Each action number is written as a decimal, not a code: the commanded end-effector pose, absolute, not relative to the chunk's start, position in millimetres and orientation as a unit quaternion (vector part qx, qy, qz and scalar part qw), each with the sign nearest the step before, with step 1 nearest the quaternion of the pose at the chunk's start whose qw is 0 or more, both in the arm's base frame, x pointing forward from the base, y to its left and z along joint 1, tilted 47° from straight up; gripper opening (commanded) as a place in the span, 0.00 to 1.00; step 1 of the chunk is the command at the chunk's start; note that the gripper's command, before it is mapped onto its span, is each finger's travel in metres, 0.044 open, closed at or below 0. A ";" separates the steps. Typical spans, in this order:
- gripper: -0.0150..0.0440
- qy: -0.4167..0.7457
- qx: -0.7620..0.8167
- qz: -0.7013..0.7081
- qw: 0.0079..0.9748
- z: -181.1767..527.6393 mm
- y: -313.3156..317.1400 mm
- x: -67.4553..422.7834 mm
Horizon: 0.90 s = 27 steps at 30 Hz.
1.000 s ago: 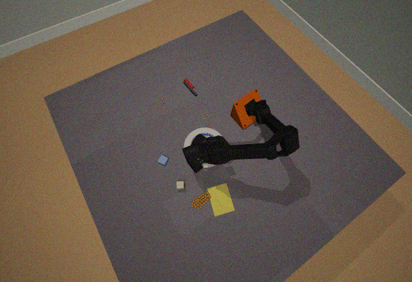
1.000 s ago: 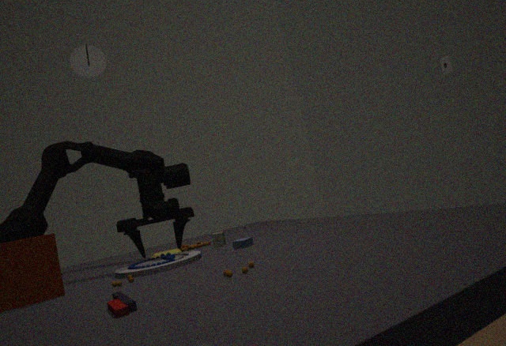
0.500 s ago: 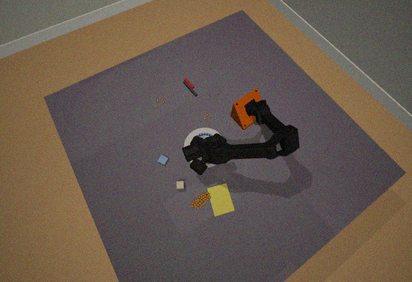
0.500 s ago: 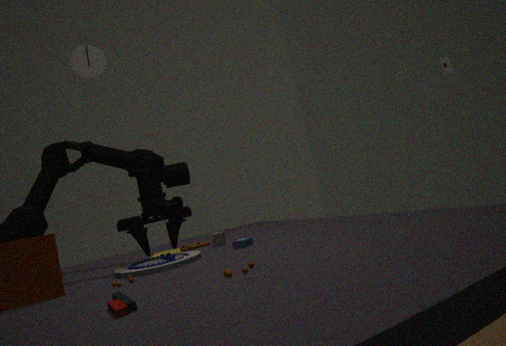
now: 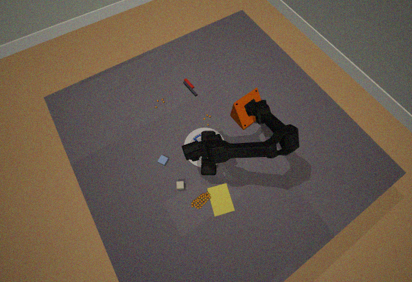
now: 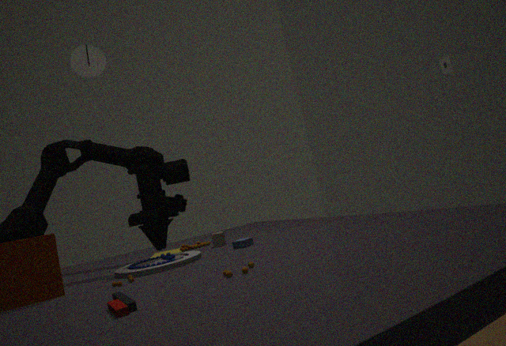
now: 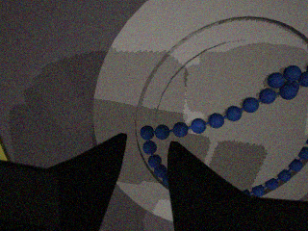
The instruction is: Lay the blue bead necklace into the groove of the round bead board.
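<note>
The round white bead board (image 5: 190,138) (image 6: 186,257) (image 7: 144,48) lies on the grey mat. The blue bead necklace (image 5: 197,136) (image 6: 163,257) (image 7: 217,119) lies on the board, with one stretch running straight across the middle and other beads along the circular groove (image 7: 159,72). My gripper (image 5: 190,150) (image 6: 158,247) (image 7: 147,144) points down with its tips at the board's edge. The fingers stand partly closed, one on each side of the strand at the groove, with a gap still showing beside the beads.
An orange block (image 5: 244,112) (image 6: 28,268) holds the arm's base. A yellow card (image 5: 221,200), a pile of orange beads (image 5: 200,200), a cream cube (image 5: 179,185) (image 6: 217,238), a light blue block (image 5: 163,159) (image 6: 243,242), a red-and-grey piece (image 5: 189,85) (image 6: 120,304) and loose orange beads (image 5: 207,116) lie around the board.
</note>
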State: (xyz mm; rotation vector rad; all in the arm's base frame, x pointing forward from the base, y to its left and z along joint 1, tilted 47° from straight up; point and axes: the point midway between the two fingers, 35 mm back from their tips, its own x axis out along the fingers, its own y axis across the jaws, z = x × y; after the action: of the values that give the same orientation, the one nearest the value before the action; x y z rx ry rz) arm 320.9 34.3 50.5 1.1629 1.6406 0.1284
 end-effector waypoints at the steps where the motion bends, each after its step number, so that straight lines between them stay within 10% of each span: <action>1: 0.46 0.615 0.239 0.316 0.681 54.3 23.8 319.0; 27: 0.46 0.347 -0.166 0.599 0.702 59.3 12.7 316.8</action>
State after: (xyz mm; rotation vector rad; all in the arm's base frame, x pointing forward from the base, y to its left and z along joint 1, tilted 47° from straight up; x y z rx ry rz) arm 319.2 21.7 57.2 0.2420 1.1959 0.9470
